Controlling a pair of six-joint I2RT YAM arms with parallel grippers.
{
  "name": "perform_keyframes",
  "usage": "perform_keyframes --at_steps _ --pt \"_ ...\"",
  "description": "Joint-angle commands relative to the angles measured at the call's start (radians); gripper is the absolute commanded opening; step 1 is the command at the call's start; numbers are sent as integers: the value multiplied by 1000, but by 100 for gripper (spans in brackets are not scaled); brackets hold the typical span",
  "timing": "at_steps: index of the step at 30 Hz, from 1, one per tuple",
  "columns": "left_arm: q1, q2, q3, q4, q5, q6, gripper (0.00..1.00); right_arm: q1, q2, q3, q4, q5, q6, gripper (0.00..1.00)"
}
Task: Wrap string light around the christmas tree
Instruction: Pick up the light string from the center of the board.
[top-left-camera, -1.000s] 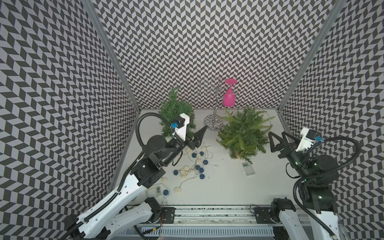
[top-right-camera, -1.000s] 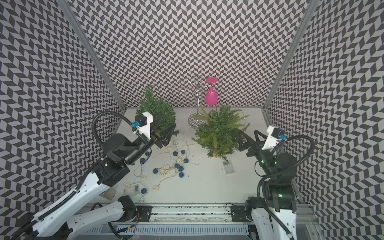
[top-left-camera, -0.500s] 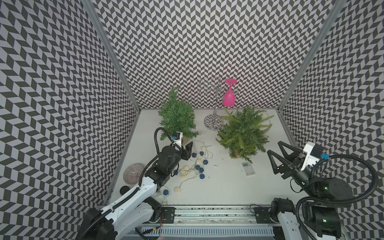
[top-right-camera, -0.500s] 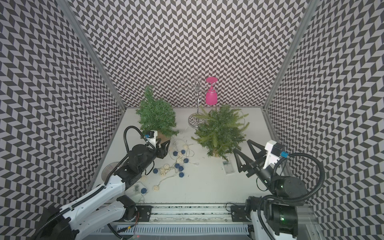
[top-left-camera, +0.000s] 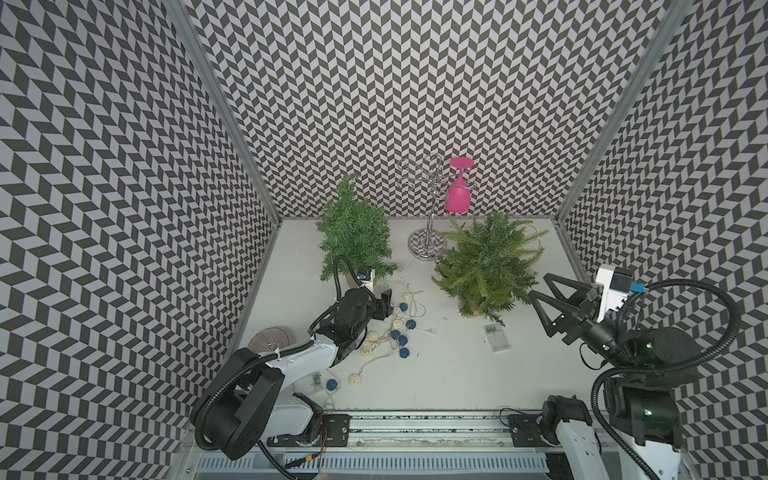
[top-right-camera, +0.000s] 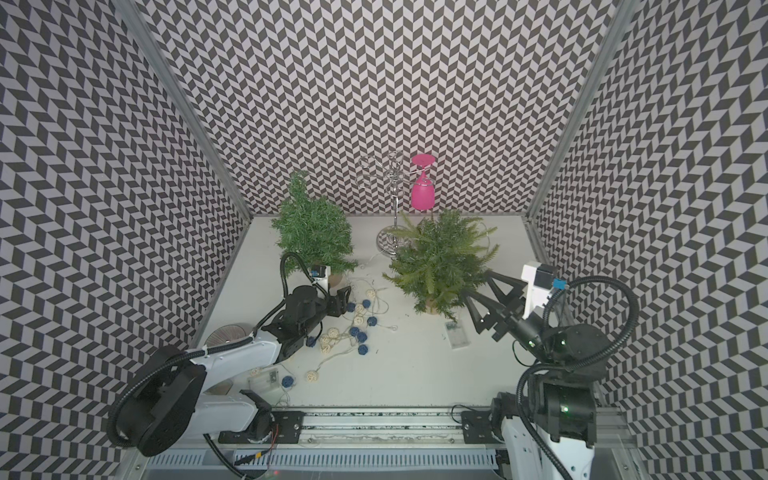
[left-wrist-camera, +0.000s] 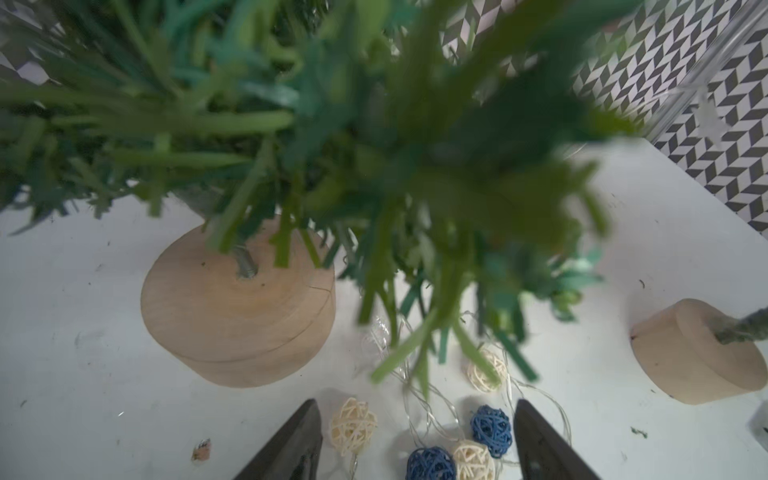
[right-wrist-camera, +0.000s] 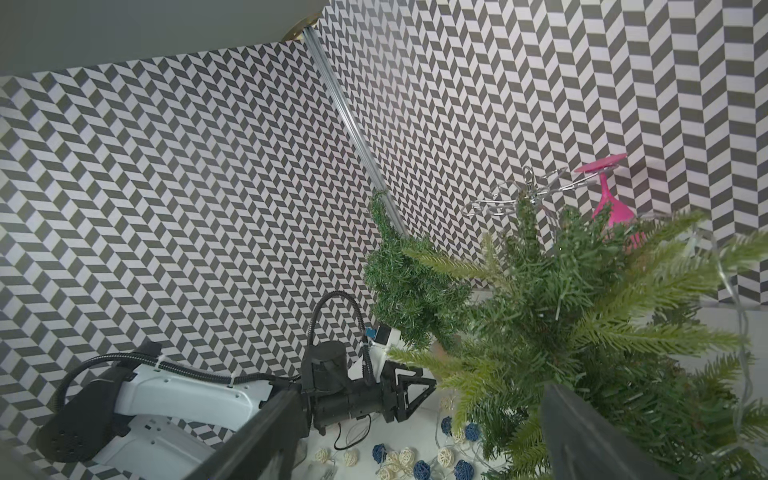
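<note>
Above the white table (top-left-camera: 436, 374), I'm holding left gripper (left-wrist-camera: 415, 403) and right gripper (top-left-camera: 540, 284) wide open, empty, fearing the tangled string light (top-left-camera: 395, 328) snagging christmas tree (top-left-camera: 355, 232) branches.

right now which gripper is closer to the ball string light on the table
Left. The left gripper sits low at the string light, balls between its open jaws; the right gripper hovers beside the lighter tree, away from it.
</note>
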Motion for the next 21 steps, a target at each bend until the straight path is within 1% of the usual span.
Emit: perform_keyframes --at_steps 1,2,3,4,5,6,7,8,9,10,11,12,13,14,15,17,18,19,21 --pt "-10 44 35 91 -61 -9 72 -2 53 53 -20 52 -56 92" --pt "-10 62 46 94 -68 -11 73 -2 81 60 6 79 -35 92" --pt "-11 78 50 100 -79 -10 74 0 135 80 16 69 -36 91" --pt "-11 93 49 114 -97 -15 75 12 200 131 -32 81 -76 90" --pt "-7 113 41 152 -107 -14 77 48 243 174 -58 133 -92 90" --pt "-2 137 37 188 -105 -10 77 101 267 197 -35 179 -95 90" --pt "4 169 49 197 -92 -10 77 182 290 216 -6 252 -99 90" --pt "5 198 65 193 -91 -10 76 290 325 249 -9 356 -117 90" --pt "5 219 73 200 -94 -14 76 403 367 278 -22 447 -139 90" --pt "5 239 74 221 -88 -18 74 549 419 301 -23 588 -162 90" --pt "6 256 69 254 -81 -23 71 706 482 343 -35 728 -201 90" --pt "8 268 71 262 -77 -23 68 824 547 392 -69 853 -238 91" --pt "8 267 75 250 -71 -24 62 925 606 435 -111 966 -247 91" --pt "8 259 70 252 -74 -24 56 967 647 474 -135 982 -244 91" --pt "9 251 66 254 -79 -26 52 976 663 483 -136 981 -236 90" --pt "11 245 67 243 -94 -22 39 994 647 458 -106 990 -226 90" --pt "13 245 66 249 -102 -16 38 997 625 435 -92 1004 -222 89" --pt "15 255 65 262 -119 -11 39 999 592 395 -59 1020 -219 89" --pt "27 280 82 258 -95 -20 46 1001 522 305 36 1047 -216 89"
